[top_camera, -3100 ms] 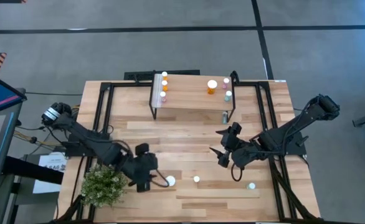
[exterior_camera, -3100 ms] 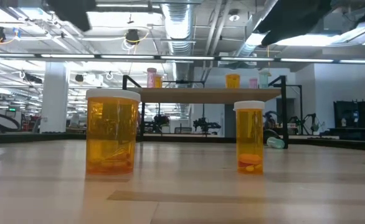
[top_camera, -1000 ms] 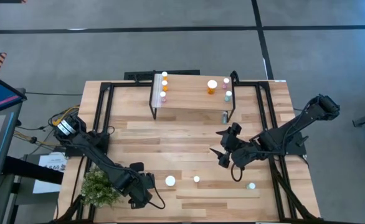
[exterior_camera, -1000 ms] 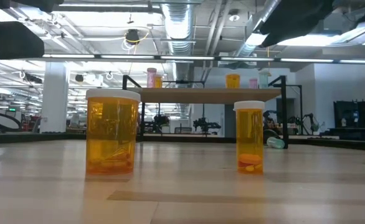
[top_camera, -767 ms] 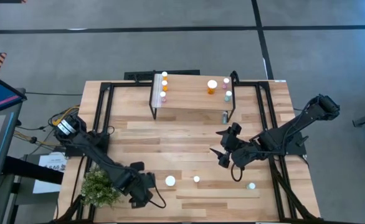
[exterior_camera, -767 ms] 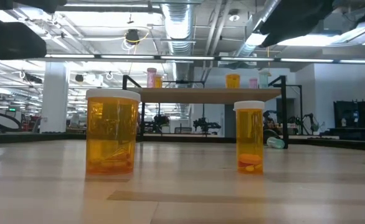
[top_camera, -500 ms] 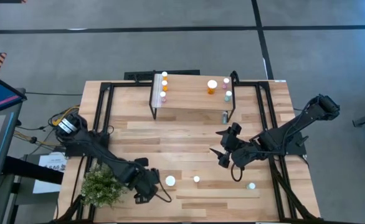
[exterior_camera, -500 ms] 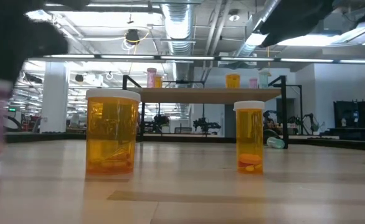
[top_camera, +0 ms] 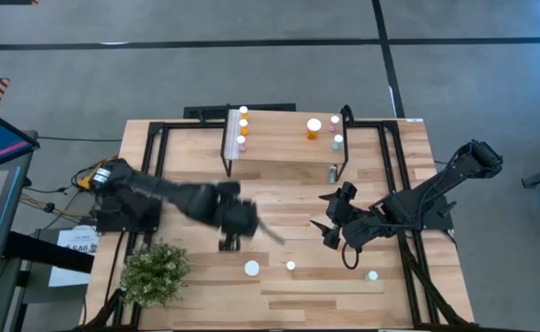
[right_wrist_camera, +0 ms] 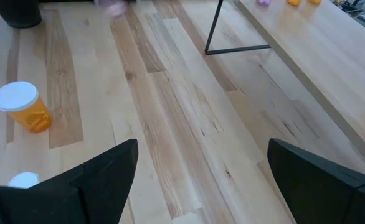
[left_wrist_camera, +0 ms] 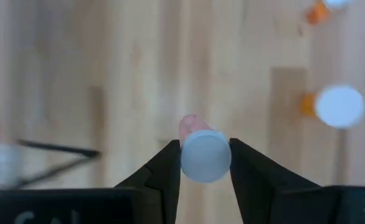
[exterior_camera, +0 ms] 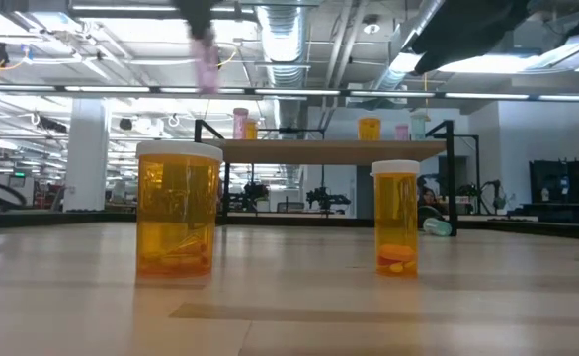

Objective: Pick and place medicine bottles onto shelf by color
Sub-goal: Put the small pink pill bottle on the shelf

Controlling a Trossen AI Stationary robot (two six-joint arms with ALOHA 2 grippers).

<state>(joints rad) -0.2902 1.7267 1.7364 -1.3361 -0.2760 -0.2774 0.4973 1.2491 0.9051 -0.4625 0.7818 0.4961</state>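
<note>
L arm is blurring badly in the high view, so the left pincer (top_camera: 230,231) is hard to make out there; its wrist view is showing it clamping a pink bottle (left_wrist_camera: 201,152) w/ white cap between both fingers (left_wrist_camera: 164,168), pink body mostly hidden behind the cap. In the low view that bottle is showing only as a pink smear up high, the arm above it cut off by the frame edge. Two orange bottles are standing on the surface (top_camera: 279,198) ahead of the L pincer: a big one (exterior_camera: 178,210) and a slimmer one (exterior_camera: 396,218), both upright w/ white caps. The shelf (top_camera: 284,140) is sitting well beyond the L pincer, carrying small bottles at both ends, colours hard to tell from above. A pale bottle (top_camera: 372,275) is sitting near the right pincer (top_camera: 328,218), which is hanging wide open over the surface w/ nothing between its fingers. A green plant (top_camera: 156,270) is sitting to the left of the L pincer at the surface edge. Surface is light wood planks w/ a black frame; grey floor around it. Room behind is showing ceiling ducts, strip lights, more benches, all too far off for detail.
</note>
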